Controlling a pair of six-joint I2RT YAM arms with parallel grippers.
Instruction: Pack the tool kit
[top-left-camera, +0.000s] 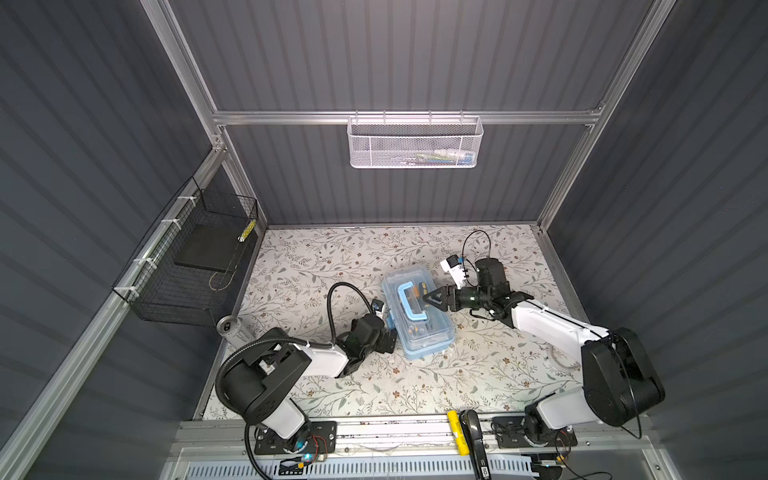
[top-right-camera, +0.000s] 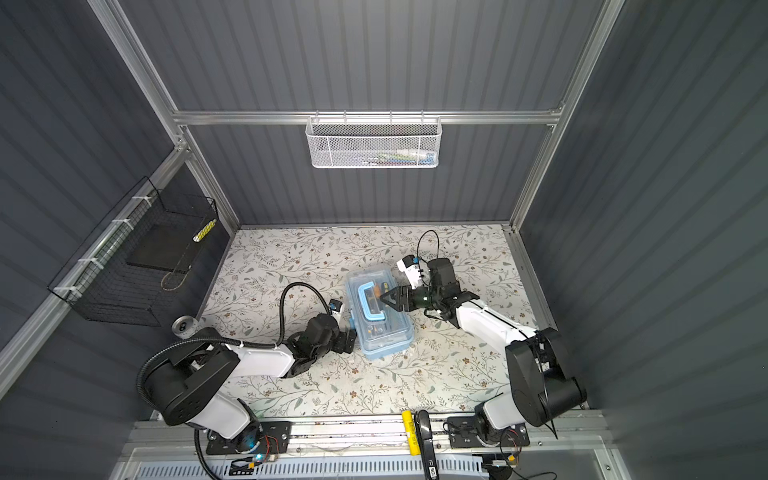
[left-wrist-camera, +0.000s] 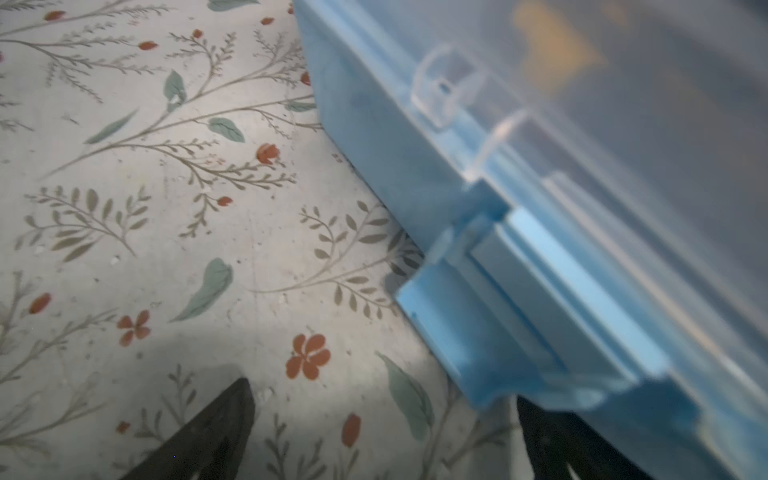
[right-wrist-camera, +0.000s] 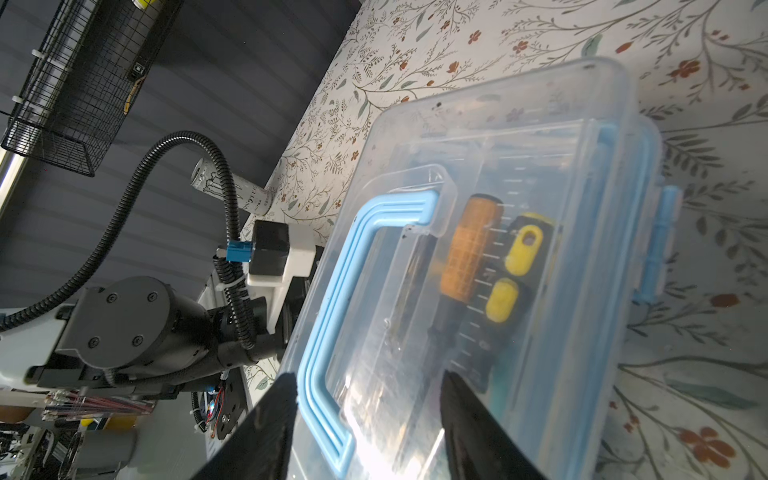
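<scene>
item: tool kit (top-left-camera: 424, 332) (top-right-camera: 384, 328). small rectangular box, light blue base, clear lid down.
location: near the middle of the floral desk (top-left-camera: 332, 257), lying flat and askew to the desk edges, between the two arms.
handle (right-wrist-camera: 332, 299): light blue arch, folded flat on the lid.
latch (left-wrist-camera: 457, 332): light blue, on the side facing the left arm; whether it is snapped shut cannot be told.
contents seen through the lid: an orange grip (right-wrist-camera: 469, 249) and yellow-and-black grips (right-wrist-camera: 523, 249), lying side by side.
left tool (left-wrist-camera: 382, 390) (top-left-camera: 390, 334): low, just beside the latch side, jaws spread wide, holding nothing.
right tool (right-wrist-camera: 369, 376) (top-left-camera: 426, 299): tips down at the lid, jaws apart and straddling one side bar of the handle, not clamped on it.
also present: white mesh basket (top-left-camera: 415, 143) on the back rail; black wire basket (top-left-camera: 187, 270) on the left wall; can (top-left-camera: 227, 326) at the desk's left edge.
</scene>
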